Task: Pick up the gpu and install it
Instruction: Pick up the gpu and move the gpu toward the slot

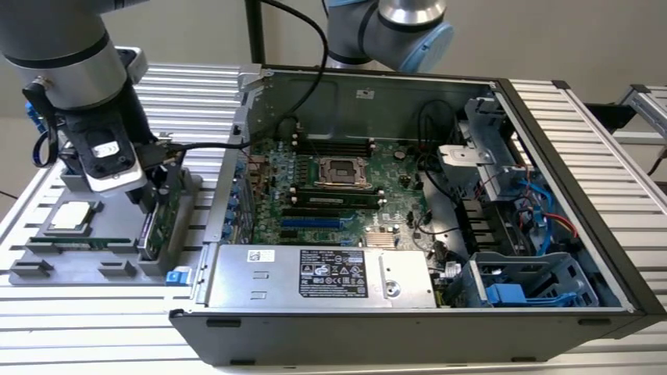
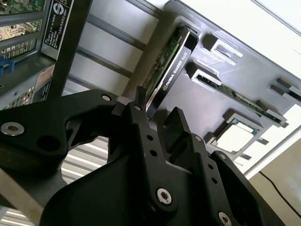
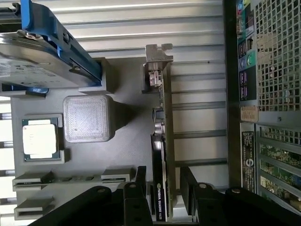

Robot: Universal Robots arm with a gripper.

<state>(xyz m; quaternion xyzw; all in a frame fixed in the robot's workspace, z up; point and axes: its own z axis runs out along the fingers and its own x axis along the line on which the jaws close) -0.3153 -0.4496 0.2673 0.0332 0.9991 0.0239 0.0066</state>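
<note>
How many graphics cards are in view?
1. The graphics card stands on edge in the grey tray, beside the open computer case; the open pincer straddles it. Slots inside the case are partly hidden, so another can't be ruled out.

Arm (image 1: 62, 47) reaching down, wrist vertical; pincer (image 3: 163, 173) pointing downward, fingers (image 3: 140, 181) parted

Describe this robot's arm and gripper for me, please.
The arm is a thick silver-grey tube with black bands and light blue joint caps; black cables trail beside it. The gripper is matt black, with angular linked fingers dotted with silver screws.
</note>
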